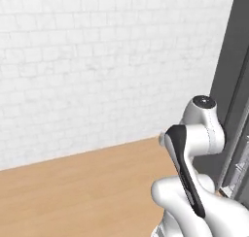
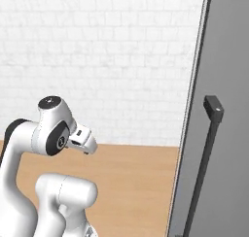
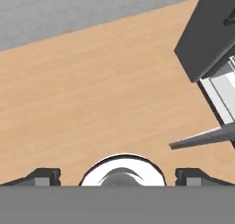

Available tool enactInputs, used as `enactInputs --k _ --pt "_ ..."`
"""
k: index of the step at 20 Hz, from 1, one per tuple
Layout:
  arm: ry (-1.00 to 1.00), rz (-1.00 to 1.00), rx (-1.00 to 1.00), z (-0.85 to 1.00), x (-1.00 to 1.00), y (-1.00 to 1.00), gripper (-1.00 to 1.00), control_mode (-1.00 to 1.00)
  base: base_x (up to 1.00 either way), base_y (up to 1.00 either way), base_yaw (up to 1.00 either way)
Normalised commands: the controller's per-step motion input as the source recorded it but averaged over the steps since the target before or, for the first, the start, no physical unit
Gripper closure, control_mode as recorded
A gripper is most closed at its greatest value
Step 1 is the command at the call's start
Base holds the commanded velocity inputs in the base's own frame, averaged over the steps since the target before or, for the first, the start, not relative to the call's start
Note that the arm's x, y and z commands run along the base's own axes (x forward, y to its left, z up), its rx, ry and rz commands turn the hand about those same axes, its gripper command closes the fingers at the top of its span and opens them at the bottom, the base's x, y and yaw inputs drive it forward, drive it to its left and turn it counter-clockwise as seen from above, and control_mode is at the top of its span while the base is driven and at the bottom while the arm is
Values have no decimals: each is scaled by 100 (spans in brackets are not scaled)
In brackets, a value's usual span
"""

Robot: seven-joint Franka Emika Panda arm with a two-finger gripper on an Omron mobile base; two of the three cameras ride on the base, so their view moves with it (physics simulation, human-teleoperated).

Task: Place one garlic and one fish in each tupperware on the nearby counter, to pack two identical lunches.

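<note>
Two big surfaces frame my workspace: a white brick wall (image 1: 97, 61) behind and a dark grey door panel (image 2: 223, 61) with a black handle (image 2: 206, 153) standing at the right edge. Between them the wooden floor (image 1: 73, 197) lies bare right up to the wall, giving me wide room leftward. My hand (image 3: 117, 175) hangs over it, fingers (image 3: 43, 176) spread wide, pinching nothing.

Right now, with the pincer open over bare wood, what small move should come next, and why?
Probably turn toward the open grey door at the right. The pincer stands open with nothing between its tips, over plain wooden floor, so a look inside that opening seems the likeliest next step.
</note>
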Motion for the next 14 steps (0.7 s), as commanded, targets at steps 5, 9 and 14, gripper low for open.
enactInputs --k 5,9,14 --pt "0 0 0 0 0 0 -100 100 93 70 -61" --pt "0 0 0 0 0 0 -100 100 77 37 -75" --pt "0 0 0 0 0 0 -100 100 39 3 -84"
